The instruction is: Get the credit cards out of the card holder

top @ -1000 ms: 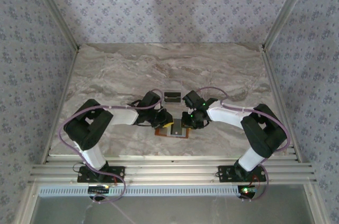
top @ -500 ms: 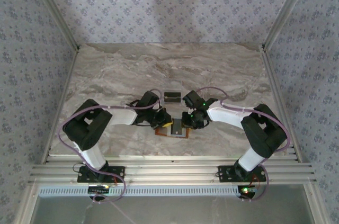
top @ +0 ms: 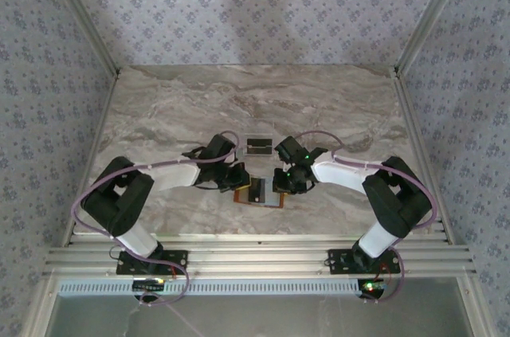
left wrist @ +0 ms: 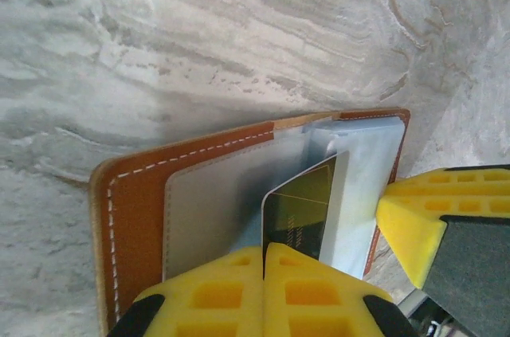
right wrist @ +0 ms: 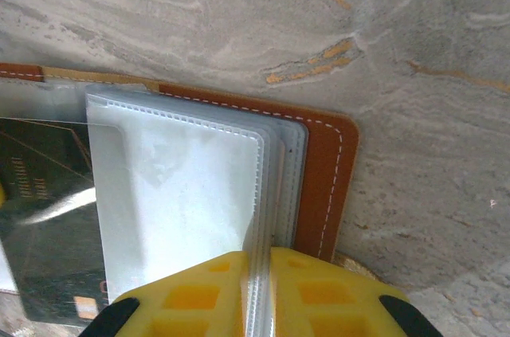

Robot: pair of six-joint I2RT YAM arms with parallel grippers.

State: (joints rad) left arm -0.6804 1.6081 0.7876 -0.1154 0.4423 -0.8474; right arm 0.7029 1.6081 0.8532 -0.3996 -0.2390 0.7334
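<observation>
The card holder (top: 275, 201) lies open on the marble, orange-brown leather (left wrist: 135, 217) with clear sleeves (right wrist: 175, 193). My left gripper (left wrist: 264, 251) is shut on the edge of a dark credit card (left wrist: 307, 205) that sticks partway out of a sleeve. In the top view the left gripper (top: 241, 183) is at the holder's left side and the dark card (top: 255, 190) reaches toward it. My right gripper (right wrist: 263, 261) is shut on the stack of clear sleeves next to the leather cover (right wrist: 327, 170); from above, the right gripper (top: 285, 186) is at the holder's right side. Another credit card (top: 257, 146) lies flat just beyond.
The marble table (top: 239, 106) stretches open behind the holder, with patterned walls on three sides. The right gripper's yellow finger (left wrist: 422, 225) sits close to the holder's far edge in the left wrist view. A metal rail (top: 255, 257) runs along the near edge.
The left gripper has closed on the dark card and pulled back to the left, drawing the card partway out. The right arm has held still.
</observation>
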